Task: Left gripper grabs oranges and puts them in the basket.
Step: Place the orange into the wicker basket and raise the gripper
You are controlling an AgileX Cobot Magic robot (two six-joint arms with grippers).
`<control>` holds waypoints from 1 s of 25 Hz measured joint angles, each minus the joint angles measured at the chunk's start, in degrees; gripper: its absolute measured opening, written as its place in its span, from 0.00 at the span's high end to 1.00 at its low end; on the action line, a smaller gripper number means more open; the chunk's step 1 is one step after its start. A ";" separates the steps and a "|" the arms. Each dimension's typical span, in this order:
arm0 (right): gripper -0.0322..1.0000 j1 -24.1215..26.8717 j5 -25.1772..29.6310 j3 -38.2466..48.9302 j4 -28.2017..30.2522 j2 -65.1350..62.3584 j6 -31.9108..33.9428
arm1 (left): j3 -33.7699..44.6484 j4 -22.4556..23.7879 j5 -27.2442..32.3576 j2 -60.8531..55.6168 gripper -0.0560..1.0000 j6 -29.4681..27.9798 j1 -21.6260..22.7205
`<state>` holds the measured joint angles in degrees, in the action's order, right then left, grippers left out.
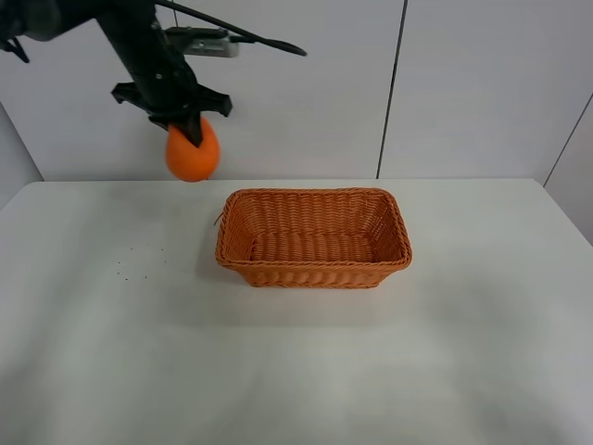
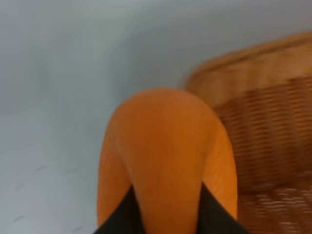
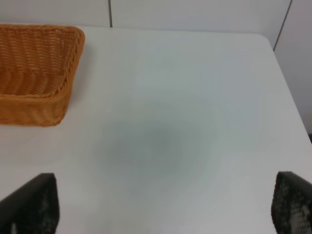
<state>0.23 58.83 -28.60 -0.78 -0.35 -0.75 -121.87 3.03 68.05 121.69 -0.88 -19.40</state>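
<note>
My left gripper (image 1: 190, 128) is shut on the orange (image 1: 192, 153) and holds it high in the air, up and to the left of the basket (image 1: 313, 238). In the left wrist view the orange (image 2: 165, 156) fills the middle between the black fingers (image 2: 124, 214), with the blurred basket (image 2: 263, 122) beyond it. The woven orange-brown basket stands on the white table with nothing in it. My right gripper (image 3: 161, 204) is open and empty; its two fingertips (image 3: 31, 202) show at the frame's corners over the bare table, with the basket (image 3: 36, 73) off to one side.
The white table (image 1: 296, 371) has a few tiny dark specks (image 1: 139, 260) left of the basket. A white panelled wall (image 1: 398, 83) rises behind the table's far edge. The right arm does not show in the exterior view.
</note>
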 joint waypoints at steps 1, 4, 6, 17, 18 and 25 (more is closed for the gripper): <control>0.30 0.00 0.00 0.00 0.00 0.00 0.00 | -0.95 -0.05 0.00 1.00 0.73 -0.22 -1.81; 0.30 0.00 0.00 0.00 0.00 0.00 0.00 | -3.94 -0.11 -0.06 4.61 0.73 -0.94 -6.43; 0.30 0.00 0.00 0.00 0.00 0.00 0.00 | -5.28 -0.15 -0.45 7.30 0.73 -1.06 -9.04; 0.30 0.00 0.00 0.00 0.00 0.00 0.00 | -5.69 -0.87 -6.77 18.46 0.73 -2.02 -15.20; 0.30 0.00 0.00 0.00 0.00 0.00 0.00 | -5.69 -1.21 -6.71 18.95 0.73 -2.18 -15.20; 0.30 0.00 0.00 0.00 0.00 0.00 0.00 | -5.69 -2.11 -5.07 19.03 0.25 -2.13 -15.20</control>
<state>0.23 58.83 -28.60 -0.78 -0.35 -0.75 -127.56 0.92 62.98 140.71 -3.01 -34.60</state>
